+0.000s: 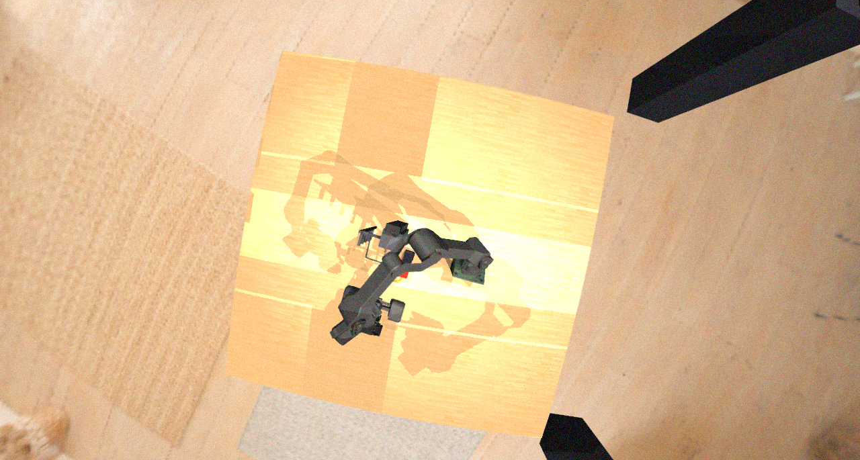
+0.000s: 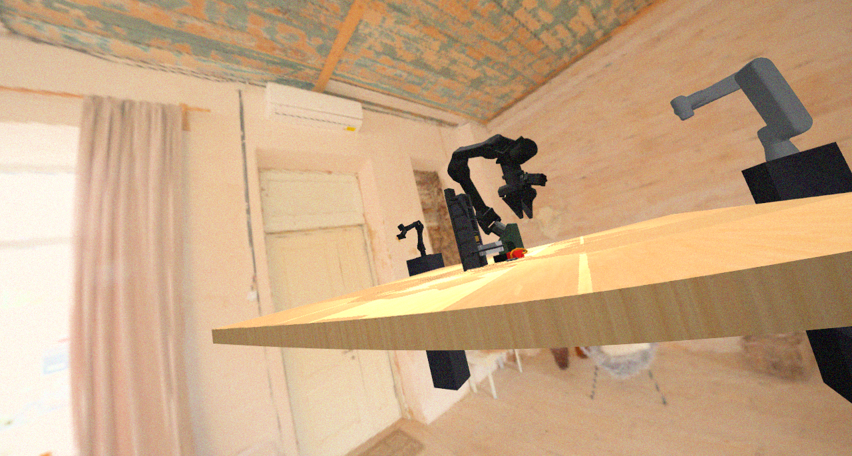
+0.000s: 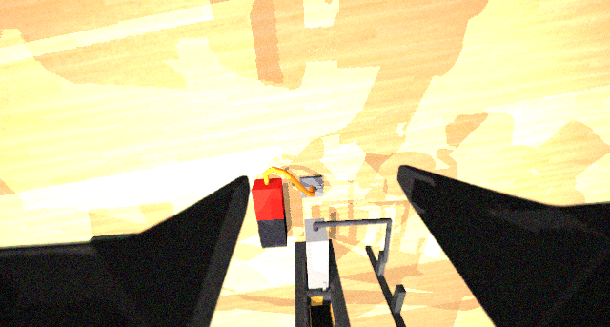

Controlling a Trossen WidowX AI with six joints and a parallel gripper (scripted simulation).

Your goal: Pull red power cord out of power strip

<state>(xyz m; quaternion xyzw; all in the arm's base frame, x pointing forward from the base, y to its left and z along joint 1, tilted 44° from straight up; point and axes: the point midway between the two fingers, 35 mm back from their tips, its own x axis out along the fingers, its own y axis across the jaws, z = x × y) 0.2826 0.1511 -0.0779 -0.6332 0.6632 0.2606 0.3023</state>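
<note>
The red plug [image 3: 268, 200] [image 1: 406, 272] [image 2: 518, 252] with a dark lower end lies on the wooden table [image 1: 510, 156], out of the power strip and just beside it. Its orange cord [image 3: 291, 176] curves to a small grey block [image 3: 315, 183]. The dark power strip [image 3: 300, 279] [image 2: 461, 227] [image 1: 394, 235] stands upright. My gripper [image 3: 324, 176] [image 2: 524, 209] is wide open and empty. It hangs well above the plug and touches neither the plug, the cord nor the strip. In the wrist view the plug shows near the left fingertip, far below it.
A grey wire frame [image 3: 355, 221] [image 1: 367, 246] stands beside the strip. My arm's green base [image 1: 464, 270] [image 2: 511, 233] sits close behind the plug. A grey arm on a black pedestal [image 2: 774, 96] and a small black arm [image 2: 415, 231] stand off the table.
</note>
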